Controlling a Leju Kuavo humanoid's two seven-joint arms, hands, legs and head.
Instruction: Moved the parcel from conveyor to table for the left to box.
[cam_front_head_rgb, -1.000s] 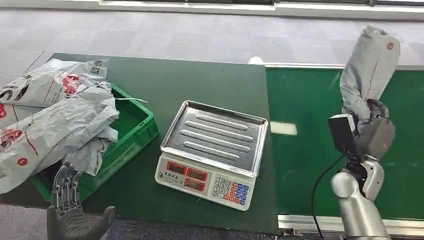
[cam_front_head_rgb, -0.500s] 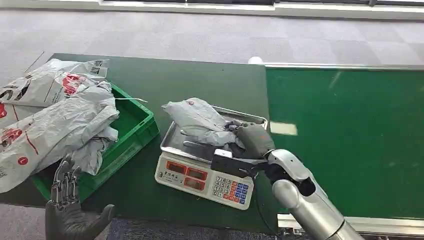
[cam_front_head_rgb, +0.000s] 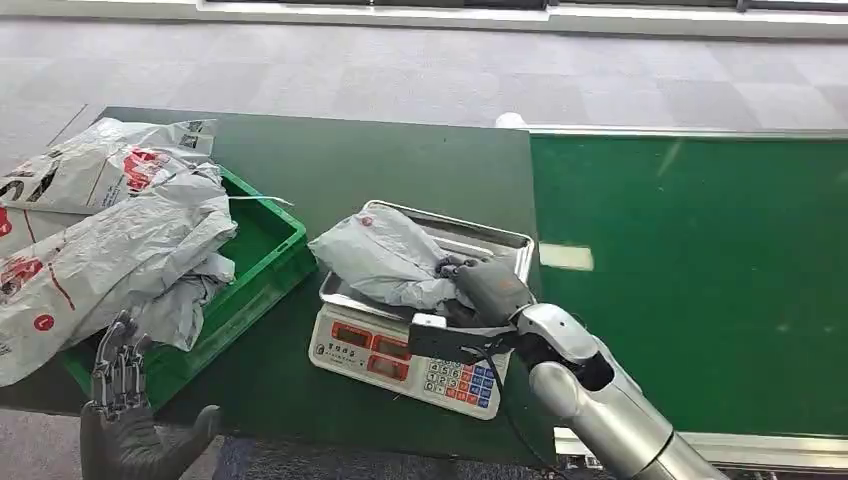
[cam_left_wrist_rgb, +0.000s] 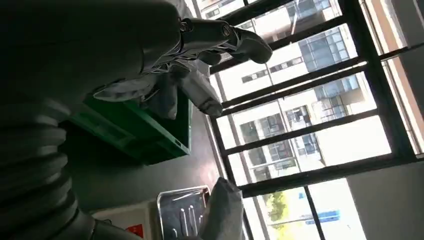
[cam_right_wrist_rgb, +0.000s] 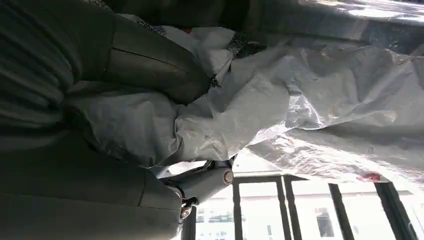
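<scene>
On scale tray (cam_front_head_rgb: 505, 243): grey parcel (cam_front_head_rgb: 385, 255), right hand (cam_front_head_rgb: 490, 287) fingers (cam_front_head_rgb: 452, 268) clenched round its edge.

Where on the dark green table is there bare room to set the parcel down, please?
Bare table lies behind the scale, and a narrower strip between scale and green crate. The scale pan is crowded by the parcel in the right hand; the crate overflows with bags.

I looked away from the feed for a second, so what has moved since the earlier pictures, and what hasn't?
The right hand swung the grey parcel from high over the conveyor leftward and down onto the scale's tray, then nudged it a little further left; it still grips the parcel. The left hand stays open by the green crate of parcels, and the scale has not shifted.
</scene>
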